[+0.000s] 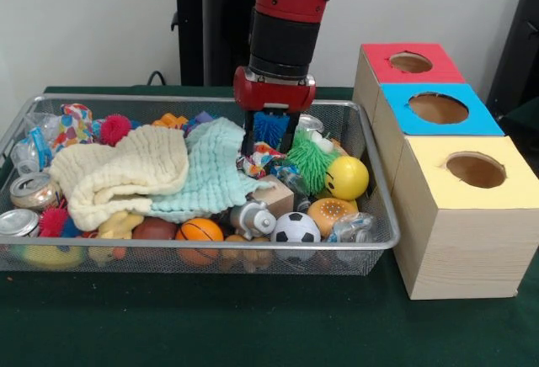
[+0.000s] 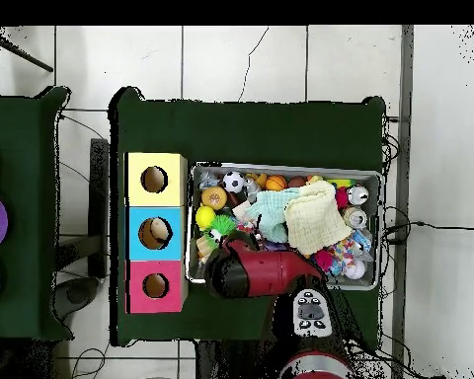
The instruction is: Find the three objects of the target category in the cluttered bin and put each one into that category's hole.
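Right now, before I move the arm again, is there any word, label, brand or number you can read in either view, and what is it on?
No text can be read in either view.
Cans at the wire bin's end: printing too blurred to read.
Arm's control panel: markings too small to read.
Coloured box tops: no lettering.

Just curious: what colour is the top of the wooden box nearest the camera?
Yellow top, on the pale wooden box; front view shows it best.

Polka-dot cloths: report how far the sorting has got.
Done: nothing shows; the yellow box's hole looks empty. In hand: the gripper is down in the wire bin over one dotted cloth. Left: that cloth, a second dotted cloth at the bin's end, a third unseen.
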